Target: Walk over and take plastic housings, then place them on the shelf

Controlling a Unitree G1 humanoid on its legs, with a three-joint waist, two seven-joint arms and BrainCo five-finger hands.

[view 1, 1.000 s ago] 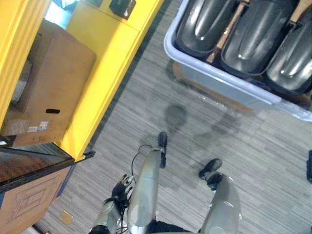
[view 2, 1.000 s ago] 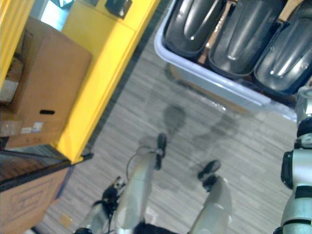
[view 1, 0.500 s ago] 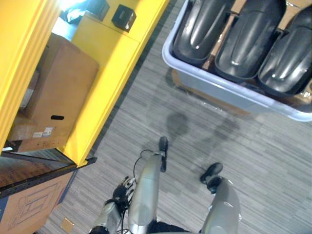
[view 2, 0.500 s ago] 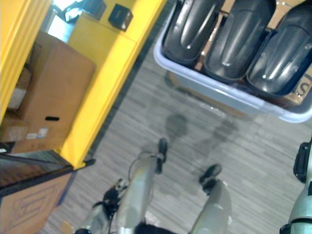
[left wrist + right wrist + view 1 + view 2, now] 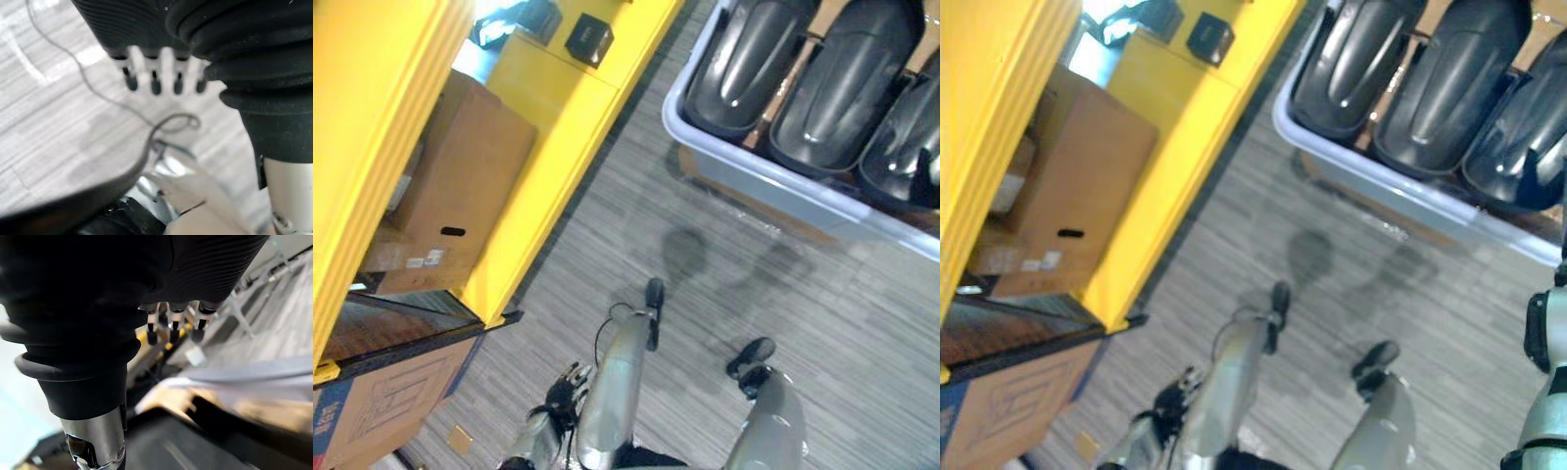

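Note:
Three glossy dark grey plastic housings (image 5: 742, 61) lie side by side in a pale bin (image 5: 759, 182) on the floor at the upper right. The yellow shelf (image 5: 558, 166) stands along the left. My left hand (image 5: 564, 388) hangs low at the lower left, and its fingers (image 5: 162, 68) are straight and hold nothing. My right arm comes up the right edge of the right eye view beside the bin. In the right wrist view my right hand (image 5: 172, 322) hovers with relaxed, empty fingers over a dark housing (image 5: 161, 448) and the bin's rim (image 5: 244, 377).
A large cardboard box (image 5: 460, 186) sits inside the yellow shelf, and another printed box (image 5: 382, 401) stands under a dark ledge at the lower left. Small black blocks (image 5: 589, 39) rest on the shelf's top. Grey striped floor (image 5: 862, 333) lies between the shelf and the bin.
The whole picture has shifted to the right, so the camera has moved. More of my right arm shows at the right edge of the right eye view than half a second ago.

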